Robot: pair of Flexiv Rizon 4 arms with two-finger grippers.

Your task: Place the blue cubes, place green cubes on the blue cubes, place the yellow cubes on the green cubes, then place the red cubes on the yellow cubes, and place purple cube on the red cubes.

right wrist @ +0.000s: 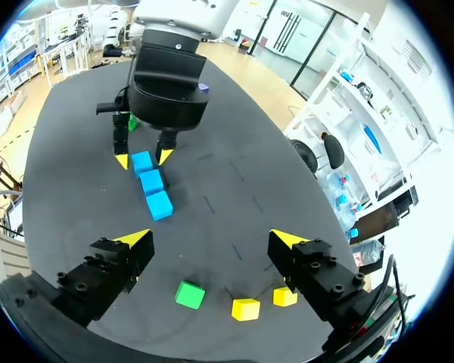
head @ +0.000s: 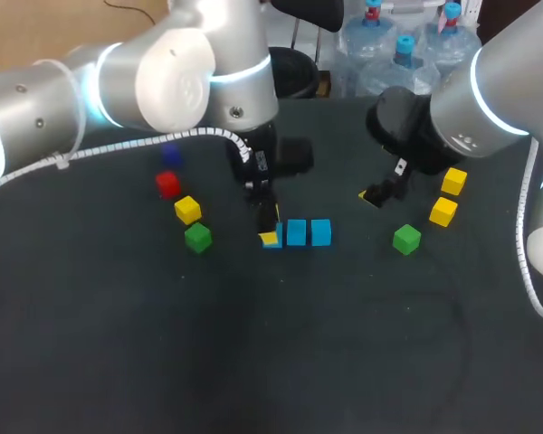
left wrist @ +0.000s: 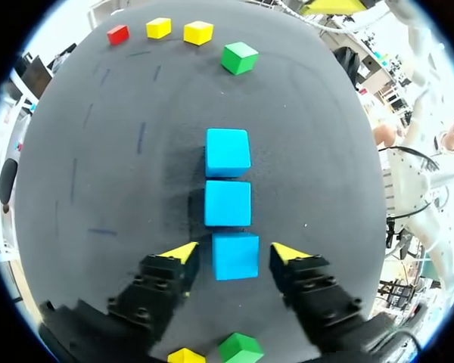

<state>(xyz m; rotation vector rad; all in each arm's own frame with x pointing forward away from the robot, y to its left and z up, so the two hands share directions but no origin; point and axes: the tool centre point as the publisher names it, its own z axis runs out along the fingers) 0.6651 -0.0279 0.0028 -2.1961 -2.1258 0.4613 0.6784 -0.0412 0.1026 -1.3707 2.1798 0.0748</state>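
Three blue cubes lie in a row on the dark table: the far one (left wrist: 228,152), the middle one (left wrist: 228,203) and the near one (left wrist: 235,255). My left gripper (left wrist: 234,253) straddles the near cube, open, with a small gap at each yellow fingertip (left wrist: 183,252). In the head view this gripper (head: 270,231) hides most of that cube, beside the other two blue cubes (head: 296,232) (head: 320,232). My right gripper (right wrist: 212,240) hangs open and empty above the table, with the row of blue cubes (right wrist: 151,181) ahead of it.
On the left lie a red cube (head: 167,184), a yellow cube (head: 187,210), a green cube (head: 197,238) and a dark purple cube (head: 170,155). On the right are a green cube (head: 406,239) and two yellow cubes (head: 453,181) (head: 443,212).
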